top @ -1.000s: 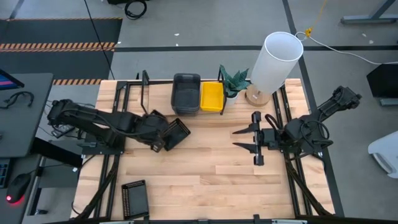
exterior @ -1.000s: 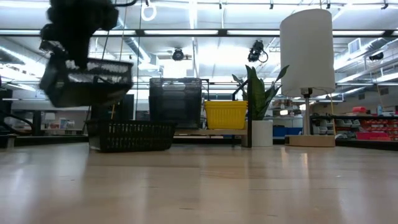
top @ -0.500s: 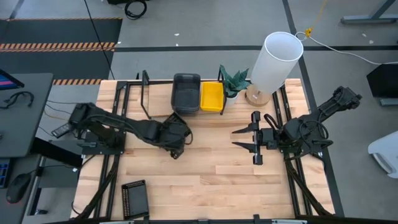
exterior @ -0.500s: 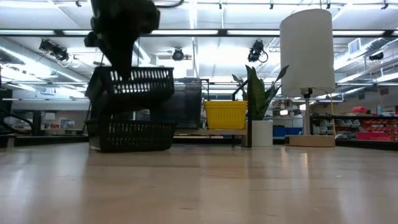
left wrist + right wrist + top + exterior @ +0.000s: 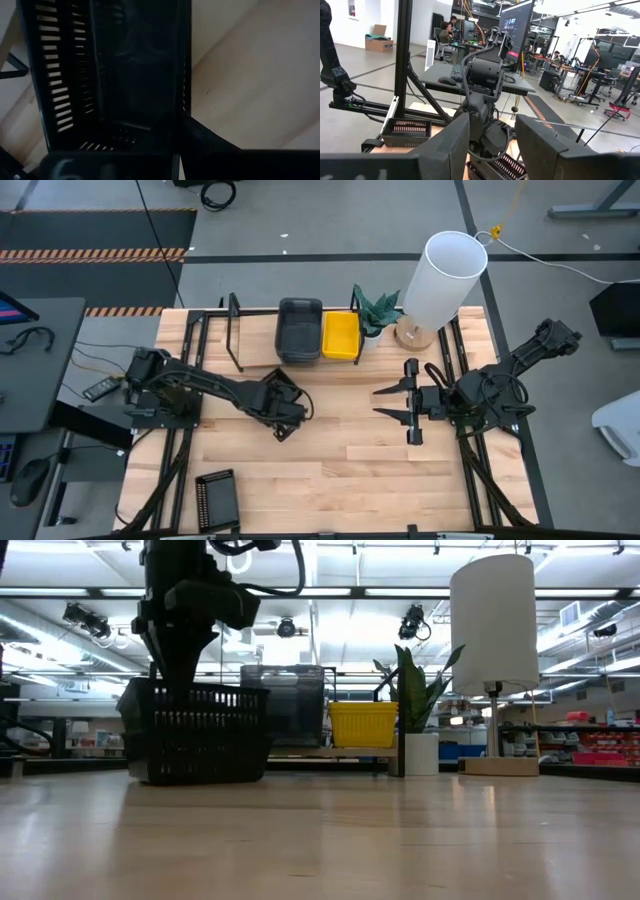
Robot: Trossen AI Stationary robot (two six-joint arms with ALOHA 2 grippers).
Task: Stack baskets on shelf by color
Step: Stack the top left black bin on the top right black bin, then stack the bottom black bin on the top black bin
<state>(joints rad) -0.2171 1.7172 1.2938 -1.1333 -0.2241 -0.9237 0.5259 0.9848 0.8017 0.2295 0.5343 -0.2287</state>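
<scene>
My left gripper (image 5: 284, 408) reaches to the table's middle and is shut on a black slatted basket (image 5: 195, 715). That basket sits level on the tabletop. The left wrist view looks down into the held basket (image 5: 135, 75). A smoky grey basket (image 5: 299, 330) and a yellow basket (image 5: 341, 335) stand side by side on the shelf (image 5: 255, 345) at the table's far edge. Another black basket (image 5: 217, 500) lies near the left front corner. My right gripper (image 5: 392, 402) hovers open right of centre, touching nothing. My left gripper comes from above, pointing down, and holds the black basket by its rim (image 5: 185, 688). One dark finger (image 5: 215, 150) shows outside the wall; the other is hidden against the dark plastic. The basket sits level, its bottom resting on the tabletop.
A potted plant (image 5: 375, 310) and a lamp with a tall white shade (image 5: 440, 275) stand at the far edge, right of the shelf. Bare wood lies between the two grippers and toward the near edge. Black frame rails run along both table sides.
My left gripper has carried the black basket toward the table's right and down. The basket was lifted and tilted a second ago; it has levelled out and come down onto the table. My right arm has kept still.
</scene>
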